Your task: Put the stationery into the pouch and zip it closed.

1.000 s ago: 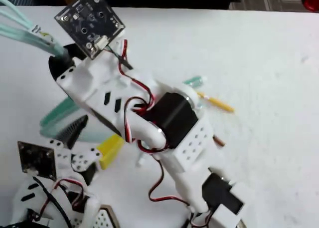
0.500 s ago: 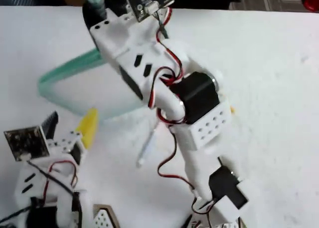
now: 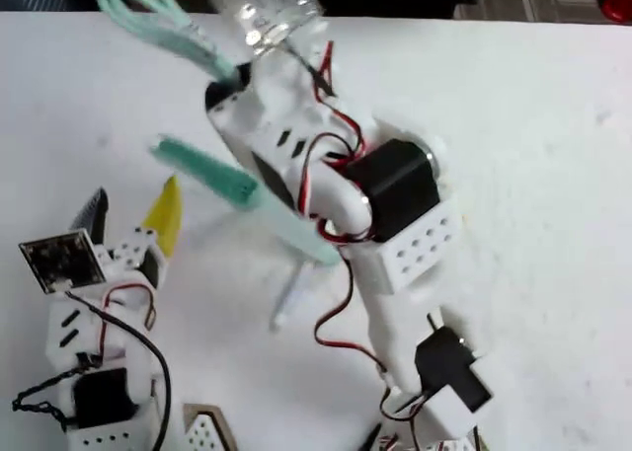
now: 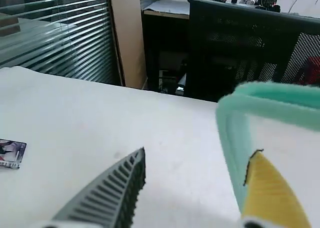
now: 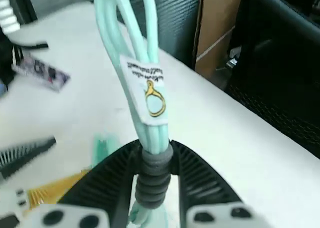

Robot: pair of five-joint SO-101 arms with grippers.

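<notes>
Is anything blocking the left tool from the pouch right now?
Nothing visible does. The right tool holds the pouch up by its cord. The pouch's green edge sits close beside the yellow finger of the open left tool.

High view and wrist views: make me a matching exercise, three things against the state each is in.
Things:
1. mint strap
2. white pen
3. left claw

States:
A. open, nothing between its fingers
B. lying on the table
C. clamped in the right claw

Pairs: 1-C, 2-B, 3-A.
</notes>
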